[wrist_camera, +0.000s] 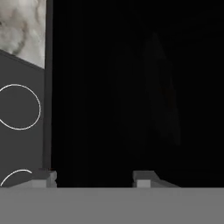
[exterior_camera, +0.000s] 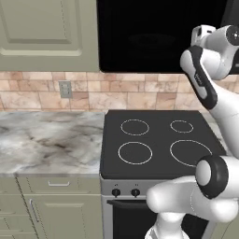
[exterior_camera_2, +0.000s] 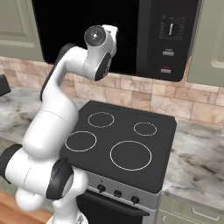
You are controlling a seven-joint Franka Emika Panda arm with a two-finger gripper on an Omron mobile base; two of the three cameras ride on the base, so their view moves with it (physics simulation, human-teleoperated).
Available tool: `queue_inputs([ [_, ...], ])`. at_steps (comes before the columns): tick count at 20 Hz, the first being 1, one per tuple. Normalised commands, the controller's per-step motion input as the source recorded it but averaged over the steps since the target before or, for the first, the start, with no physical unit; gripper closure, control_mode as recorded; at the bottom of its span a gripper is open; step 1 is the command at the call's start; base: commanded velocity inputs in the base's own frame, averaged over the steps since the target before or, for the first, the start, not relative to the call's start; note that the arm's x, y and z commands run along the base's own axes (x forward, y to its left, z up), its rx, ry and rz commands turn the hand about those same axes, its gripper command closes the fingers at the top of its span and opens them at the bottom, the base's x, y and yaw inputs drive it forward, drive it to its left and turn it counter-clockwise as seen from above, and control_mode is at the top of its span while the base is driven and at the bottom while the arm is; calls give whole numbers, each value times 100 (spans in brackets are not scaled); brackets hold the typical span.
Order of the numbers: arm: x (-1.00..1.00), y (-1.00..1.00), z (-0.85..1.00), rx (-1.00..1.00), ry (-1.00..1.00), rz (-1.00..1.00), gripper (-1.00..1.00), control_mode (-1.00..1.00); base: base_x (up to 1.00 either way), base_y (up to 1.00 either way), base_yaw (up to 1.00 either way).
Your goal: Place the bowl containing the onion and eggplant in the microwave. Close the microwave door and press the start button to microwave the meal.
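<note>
Up at the microwave [exterior_camera: 140, 51], above the stove [exterior_camera: 154, 140], with the arm raised and the hand right at the dark opening. From the hand view, jaws [wrist_camera: 94, 177] standing apart, roughly mid-width, with only black between the tips. Nothing obviously pinched, though honestly too dark to rule out a touch.

Can just about make out a faint pale oval inside the cavity, probably the bowl [exterior_camera: 151, 41] already parked in there. Can't pick out onion or eggplant at all.

Reckon the door is next, if that flat black slab running along the hand view is it; can't say for sure. Should handle as a stiff, hinged panel: no give, swings on its own arc, glossy enough to slip under smooth tips. Better to push flat on the free edge or hook the bar handle than to pinch the face. Would go gently near the end so it doesn't bounce back.

If the bowl needs a nudge: glazed, slick, breakable, loose veg rolling about. Best gripped by the rim and kept level.

Then just a light poke on the control panel [exterior_camera_2: 170, 39].
</note>
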Motion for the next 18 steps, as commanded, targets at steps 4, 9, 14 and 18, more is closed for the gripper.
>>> queue_inputs([
  [4,-55,0,-22,-6,-16,5,-100,-100,0,0,0],
  [9,-100,0,4,-7,-16,8,-100,-100,0,0,0],
  [14,-99,-15,10,-5,-7,8,-100,-100,0,0,0],
  [18,-100,-36,8,0,-7,9,-100,-100,0,0,0],
])
